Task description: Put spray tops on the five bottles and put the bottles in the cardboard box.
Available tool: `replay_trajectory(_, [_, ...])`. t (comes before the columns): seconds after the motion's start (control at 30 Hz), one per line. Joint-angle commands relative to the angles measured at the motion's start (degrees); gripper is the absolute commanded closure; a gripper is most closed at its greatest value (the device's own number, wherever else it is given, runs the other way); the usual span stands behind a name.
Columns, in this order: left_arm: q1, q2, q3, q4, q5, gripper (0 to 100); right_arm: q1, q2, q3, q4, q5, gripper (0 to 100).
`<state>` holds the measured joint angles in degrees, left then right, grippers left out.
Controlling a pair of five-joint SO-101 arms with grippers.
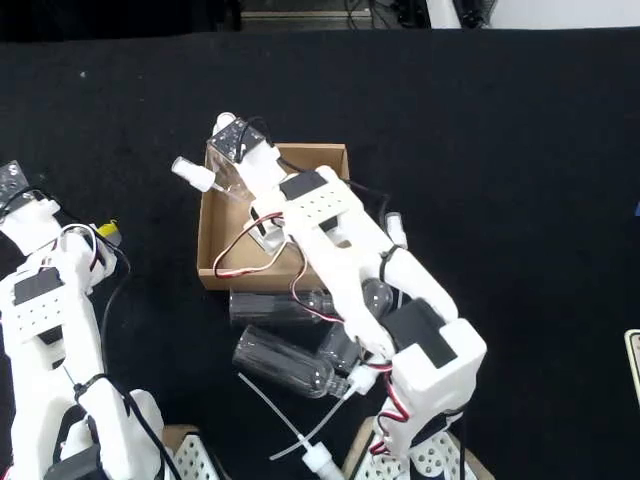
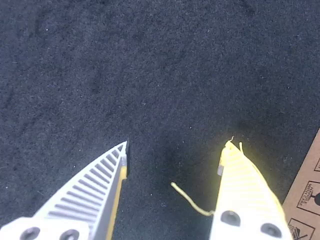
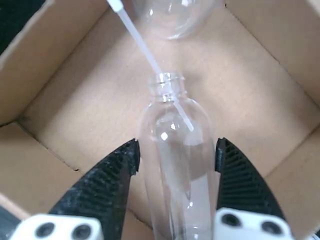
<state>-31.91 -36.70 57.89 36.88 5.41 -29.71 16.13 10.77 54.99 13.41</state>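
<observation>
**Bottle clamped, tube only partly in**

We see the right gripper (image 3: 177, 145) closed on a clear bottle (image 3: 174, 112), one finger pressed to each side of its body, held over the floor of the cardboard box (image 3: 80, 100). The bottle's neck is open and points away from the wrist. A thin dip tube (image 3: 142, 42) slants in through it, its end lying just inside the shoulder. A second clear bottle (image 3: 172, 15) sits beyond, toward the far side of the box.

From above, a white spray top (image 1: 193, 174) juts out past the box's left wall at its far end. Spare bottles (image 1: 275, 305) lie on their sides just near of the box, and a loose top (image 1: 322, 462) with its tube lies nearer yet.

The left gripper (image 2: 177, 146) hangs with its fingers apart and nothing between them, over the black cloth (image 2: 150, 60) to the left of the box.

We judge the bottle to be empty, light and thin-walled, so it would dent under a hard squeeze. It also looks smooth enough to twist in the jaws. The broad middle of the body, where it is held, seems the best place to grip, since that leaves the stiffer neck free for the top. The tube looks bendy and likely to snag on the rim.
</observation>
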Motion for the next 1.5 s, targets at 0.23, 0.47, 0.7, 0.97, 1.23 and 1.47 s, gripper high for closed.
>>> replay_trajectory(0.23, [-0.40,-1.93,-0.31,-1.23,0.26,72,-0.79,1.36,-1.54,-0.97,-0.53,78.3])
replay_trajectory(0.47, [-0.40,-1.93,-0.31,-1.23,0.26,72,-0.53,-0.92,-2.15,-0.62,-0.97,86.2])
replay_trajectory(0.7, [-0.40,-1.93,-0.31,-1.23,0.26,72,-0.44,-8.04,-1.98,1.58,-1.05,85.5])
replay_trajectory(0.97, [-0.40,-1.93,-0.31,-1.23,0.26,72,-0.44,-11.38,-1.71,2.46,-1.05,85.6])
replay_trajectory(1.23, [-0.40,-1.93,-0.31,-1.23,0.26,72,-0.79,-18.77,4.18,1.85,-1.05,85.7])
replay_trajectory(1.47, [-0.40,-1.93,-0.31,-1.23,0.26,72,-0.88,-24.22,7.25,0.62,-1.05,85.7])
